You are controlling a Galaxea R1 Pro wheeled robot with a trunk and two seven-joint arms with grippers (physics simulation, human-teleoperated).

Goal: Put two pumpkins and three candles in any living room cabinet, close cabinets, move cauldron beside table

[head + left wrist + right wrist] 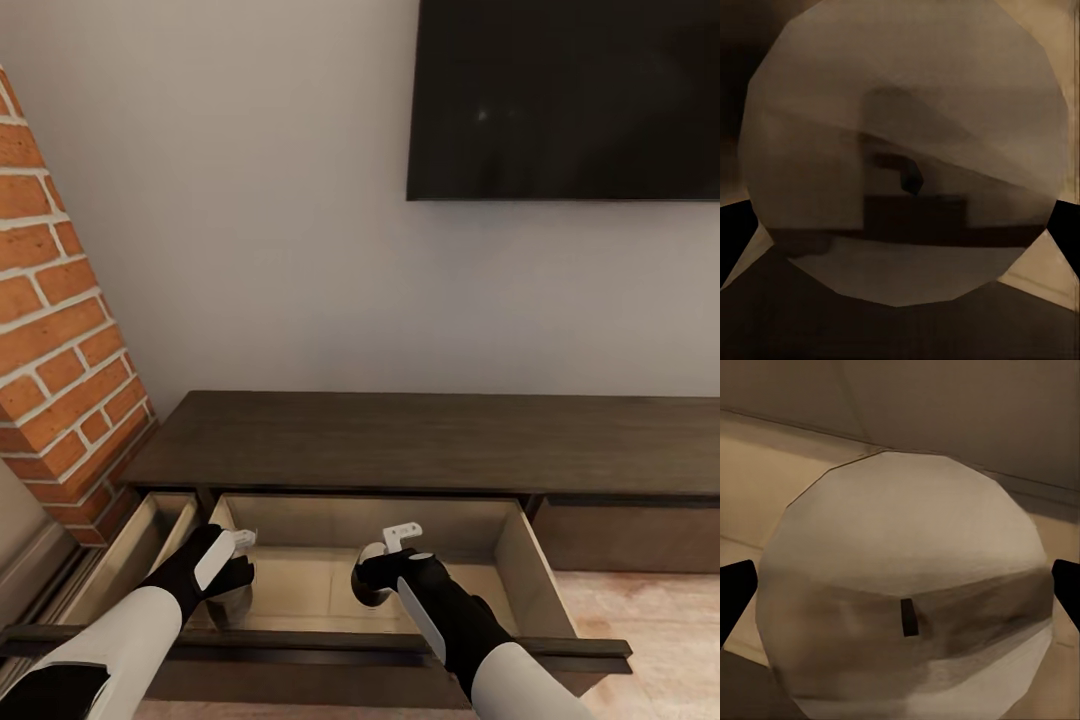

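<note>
The dark-brown cabinet (pixel 400 435) stands against the wall with its wide drawer (pixel 515 565) pulled out, showing pale beige lining. Both arms reach down into that drawer. My left gripper (pixel 232 588) is shut on a grey-brown candle (pixel 900 150), whose flat top and short dark wick show close up in the left wrist view between the black fingers (pixel 731 240). My right gripper (pixel 368 585) is shut on a second candle (pixel 907 577), seen the same way between its fingers (pixel 735 592). In the head view the candles are mostly hidden under the hands.
A brick fireplace (pixel 60 330) rises at the left, close to the cabinet's end. A narrower drawer (pixel 150 530) beside it also stands open. A black TV (pixel 565 100) hangs on the wall above. Pale wooden floor (pixel 650 620) lies to the right.
</note>
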